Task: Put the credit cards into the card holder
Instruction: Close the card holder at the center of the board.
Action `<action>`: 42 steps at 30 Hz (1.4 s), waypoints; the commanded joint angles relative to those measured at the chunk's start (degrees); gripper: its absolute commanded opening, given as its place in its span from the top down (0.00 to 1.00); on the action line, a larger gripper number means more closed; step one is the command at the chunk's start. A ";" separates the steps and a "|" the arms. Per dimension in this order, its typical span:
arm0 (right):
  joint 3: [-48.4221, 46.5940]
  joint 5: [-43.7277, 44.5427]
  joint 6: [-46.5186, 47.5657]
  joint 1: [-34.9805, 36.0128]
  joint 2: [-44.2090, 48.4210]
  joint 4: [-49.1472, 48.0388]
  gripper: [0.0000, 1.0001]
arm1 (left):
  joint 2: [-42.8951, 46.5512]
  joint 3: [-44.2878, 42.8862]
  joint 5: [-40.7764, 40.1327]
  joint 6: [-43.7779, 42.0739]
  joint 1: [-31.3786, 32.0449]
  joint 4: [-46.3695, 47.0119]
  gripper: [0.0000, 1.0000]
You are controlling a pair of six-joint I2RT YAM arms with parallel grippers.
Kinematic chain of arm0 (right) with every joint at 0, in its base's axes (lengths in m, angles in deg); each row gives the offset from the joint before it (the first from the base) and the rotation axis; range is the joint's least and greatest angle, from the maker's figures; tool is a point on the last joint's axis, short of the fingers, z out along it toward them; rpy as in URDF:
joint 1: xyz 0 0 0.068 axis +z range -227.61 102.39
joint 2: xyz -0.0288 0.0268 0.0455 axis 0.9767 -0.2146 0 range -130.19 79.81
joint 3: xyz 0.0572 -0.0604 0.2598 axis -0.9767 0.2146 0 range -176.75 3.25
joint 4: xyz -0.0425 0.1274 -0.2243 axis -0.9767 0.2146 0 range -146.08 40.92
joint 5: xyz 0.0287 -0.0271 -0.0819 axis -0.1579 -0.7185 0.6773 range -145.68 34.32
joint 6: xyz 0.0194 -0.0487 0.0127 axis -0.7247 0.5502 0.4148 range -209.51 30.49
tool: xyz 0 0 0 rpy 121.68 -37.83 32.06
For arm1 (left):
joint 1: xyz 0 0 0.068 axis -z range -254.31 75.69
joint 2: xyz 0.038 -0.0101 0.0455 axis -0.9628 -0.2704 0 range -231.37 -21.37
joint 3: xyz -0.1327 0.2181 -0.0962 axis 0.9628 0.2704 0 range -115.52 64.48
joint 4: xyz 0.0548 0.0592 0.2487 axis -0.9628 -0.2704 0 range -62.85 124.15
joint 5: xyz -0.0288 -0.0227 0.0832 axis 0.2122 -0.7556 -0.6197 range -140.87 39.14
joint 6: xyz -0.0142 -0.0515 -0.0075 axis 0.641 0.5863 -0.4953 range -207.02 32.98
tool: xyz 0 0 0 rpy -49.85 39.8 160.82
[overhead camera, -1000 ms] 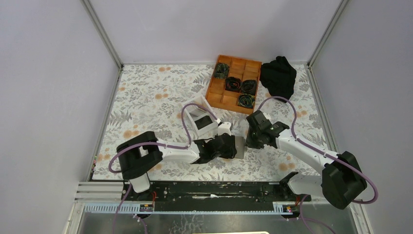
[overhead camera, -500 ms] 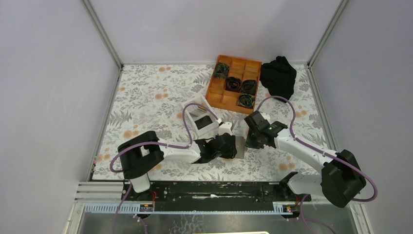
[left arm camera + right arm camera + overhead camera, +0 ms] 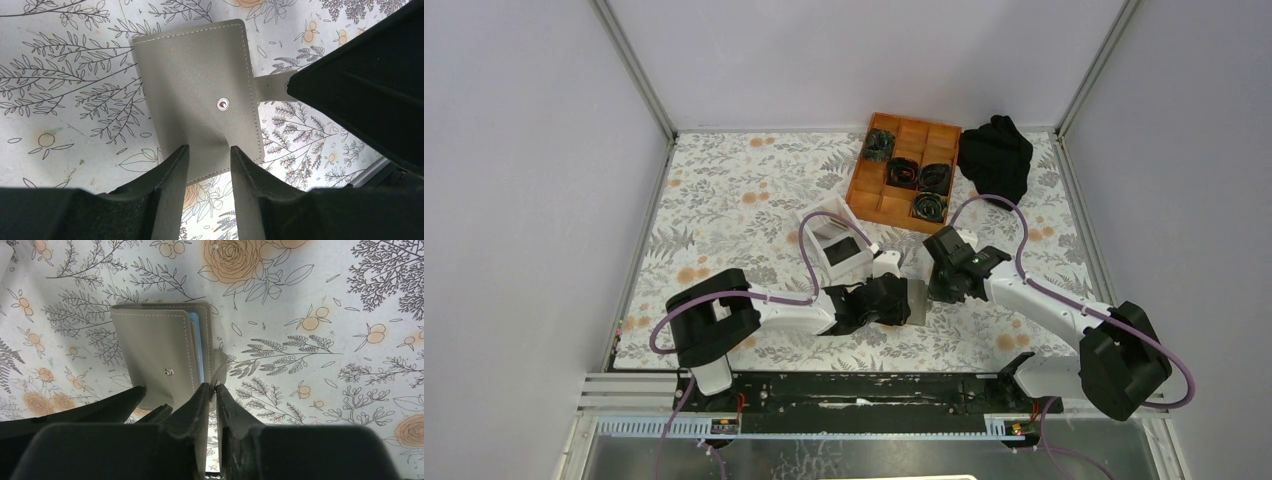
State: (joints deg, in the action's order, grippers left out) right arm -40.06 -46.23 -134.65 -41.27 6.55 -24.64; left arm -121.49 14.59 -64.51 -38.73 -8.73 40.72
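Observation:
The grey card holder (image 3: 916, 300) lies folded on the flowered table between my two grippers, its snap stud (image 3: 222, 104) facing up. Thin blue and tan edges of credit cards (image 3: 200, 347) show along its open side. My left gripper (image 3: 207, 150) is open, its fingertips (image 3: 175, 165) standing apart over the holder's (image 3: 200, 75) near edge. My right gripper (image 3: 215, 386) is shut on the holder's (image 3: 150, 345) closure tab (image 3: 220, 365) at its right edge. In the top view the left gripper (image 3: 902, 300) and right gripper (image 3: 936, 290) flank the holder.
A white two-compartment box (image 3: 834, 240) with something dark inside stands just behind the left gripper. An orange gridded tray (image 3: 904, 170) with dark coiled items sits further back, and a black cloth (image 3: 996, 158) lies at the back right. Enclosure walls bound the table.
The right gripper has drawn its fingers together on the holder's tab and shifted slightly towards the holder. The left arm and the holder have stayed put.

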 commanded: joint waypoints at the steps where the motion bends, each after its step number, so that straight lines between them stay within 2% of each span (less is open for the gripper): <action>1: -1.96 1.46 0.28 0.49 -0.29 0.25 0.87 | -1.87 0.52 0.82 0.11 0.46 -3.79 0.56; 11: -4.47 2.49 1.73 1.20 -0.90 1.17 1.00 | -2.18 0.29 0.15 0.49 0.47 -4.85 0.56; 29: -8.01 2.76 2.60 5.50 -6.08 0.21 1.00 | -4.10 -1.00 1.16 0.44 0.47 -5.64 0.57; 42: -7.30 0.42 1.16 6.03 -9.65 -3.84 1.00 | -3.09 1.81 1.36 1.01 0.49 -2.79 0.61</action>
State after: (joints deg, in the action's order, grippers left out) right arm -45.65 -44.85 -132.40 -35.98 -2.30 -25.84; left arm -122.71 13.69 -64.51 -37.76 -8.71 40.45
